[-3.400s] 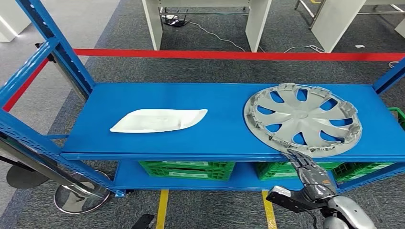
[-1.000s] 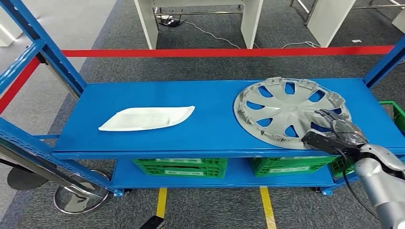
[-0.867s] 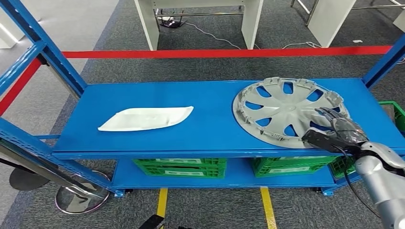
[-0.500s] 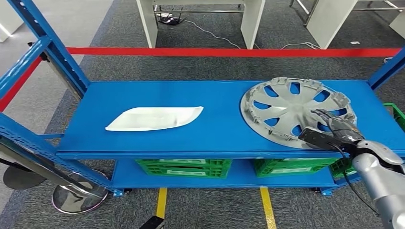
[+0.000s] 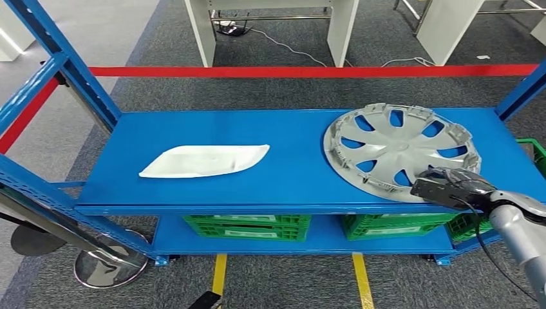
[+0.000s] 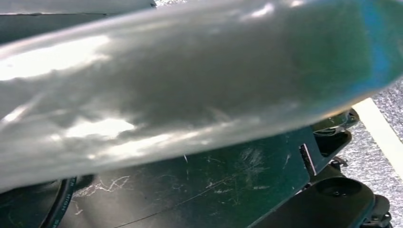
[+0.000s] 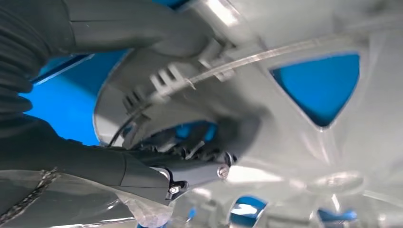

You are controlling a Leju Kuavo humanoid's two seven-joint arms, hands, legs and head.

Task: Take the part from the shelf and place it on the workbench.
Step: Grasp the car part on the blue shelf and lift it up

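No text, label, brand, number or sign can be read in any of the views, except the word "HIGH" in the left wrist view. In the left wrist view, faint pale lettering runs along a black cable at the lower left of the frame, but the rest of it is too small and blurred to make out.
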